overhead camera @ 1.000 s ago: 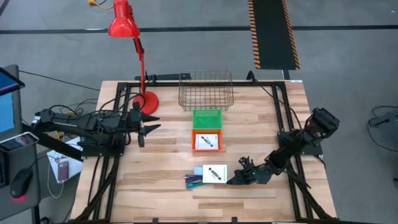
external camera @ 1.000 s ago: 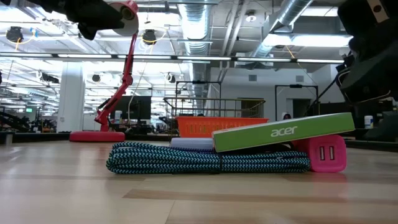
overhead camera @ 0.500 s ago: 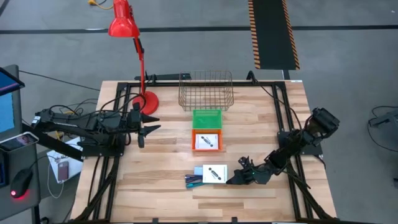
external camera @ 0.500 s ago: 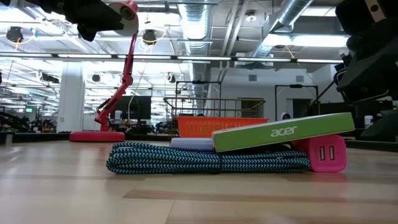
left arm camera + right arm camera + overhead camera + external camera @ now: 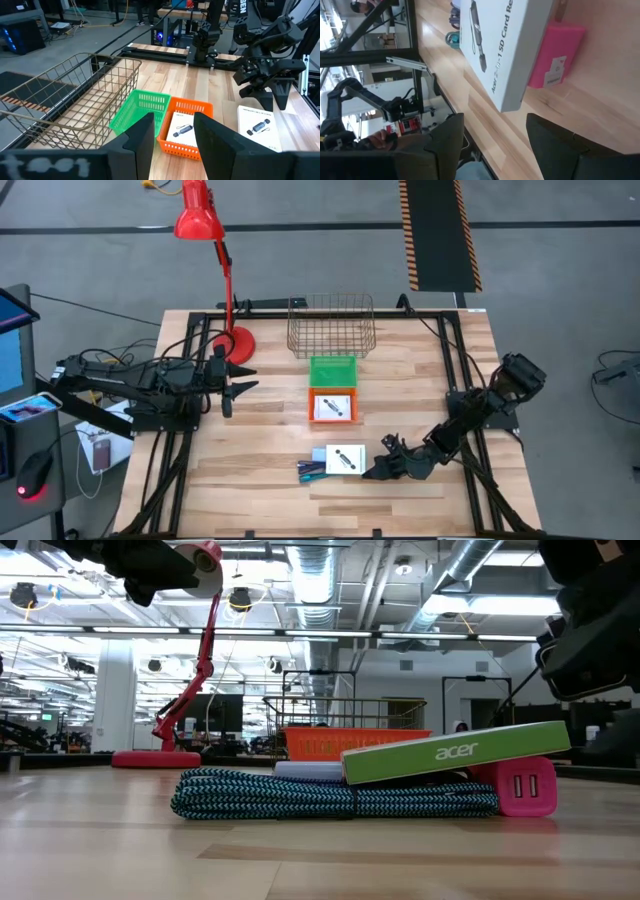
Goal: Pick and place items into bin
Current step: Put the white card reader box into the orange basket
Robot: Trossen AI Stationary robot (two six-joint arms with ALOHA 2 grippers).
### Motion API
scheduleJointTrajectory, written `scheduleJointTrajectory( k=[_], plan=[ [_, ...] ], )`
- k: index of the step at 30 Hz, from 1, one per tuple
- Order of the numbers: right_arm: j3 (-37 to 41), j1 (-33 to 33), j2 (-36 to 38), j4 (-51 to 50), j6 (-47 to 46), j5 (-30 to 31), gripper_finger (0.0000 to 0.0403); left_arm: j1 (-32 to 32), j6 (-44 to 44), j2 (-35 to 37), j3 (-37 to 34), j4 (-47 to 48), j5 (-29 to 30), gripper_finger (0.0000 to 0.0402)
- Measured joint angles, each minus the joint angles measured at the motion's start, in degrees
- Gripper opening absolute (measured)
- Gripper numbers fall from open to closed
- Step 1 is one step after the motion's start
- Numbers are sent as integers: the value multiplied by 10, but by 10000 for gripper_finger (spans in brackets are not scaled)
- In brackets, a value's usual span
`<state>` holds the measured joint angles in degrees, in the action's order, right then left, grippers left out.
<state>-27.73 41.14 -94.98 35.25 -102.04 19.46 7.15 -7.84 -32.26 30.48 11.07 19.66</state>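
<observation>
A white Acer box (image 5: 345,458) lies on a coil of teal braided cable (image 5: 300,795), with a pink charger block (image 5: 520,788) at its right end. In the right wrist view the white box (image 5: 505,45) and the pink block (image 5: 555,60) sit just ahead of my open right gripper (image 5: 495,150). From above, my right gripper (image 5: 372,471) is low over the table, close to the box's right end and apart from it. My left gripper (image 5: 243,377) is open and hovers at the table's left, pointing at the baskets. A second white card lies in the orange basket (image 5: 333,408).
A green basket (image 5: 333,368) adjoins the orange basket's far side, and a wire basket (image 5: 331,325) stands behind both at the far edge. A red desk lamp (image 5: 215,260) has its base at the far left. Bare wood lies along the near edge and between the arms.
My right gripper has crept a little toward the table's left, closer to the white box. The box, cable and pink block have stayed in place.
</observation>
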Motion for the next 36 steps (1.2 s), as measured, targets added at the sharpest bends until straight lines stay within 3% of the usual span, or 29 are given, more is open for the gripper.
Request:
scheduleJointTrajectory(
  k=[13, 22, 36],
  plan=[
    [0, 5, 0, -15, 1, 1, 212, 0, -3, 0, 0, 0, 0, 128],
    [-2, 4, -81, 124, 3, 8, 211, 0, -3, 0, 0, 0, 0, 128],
    [-2, 4, -83, 123, 7, 17, 211, 0, -9, 0, 0, -2, 1, 128]
  ],
)
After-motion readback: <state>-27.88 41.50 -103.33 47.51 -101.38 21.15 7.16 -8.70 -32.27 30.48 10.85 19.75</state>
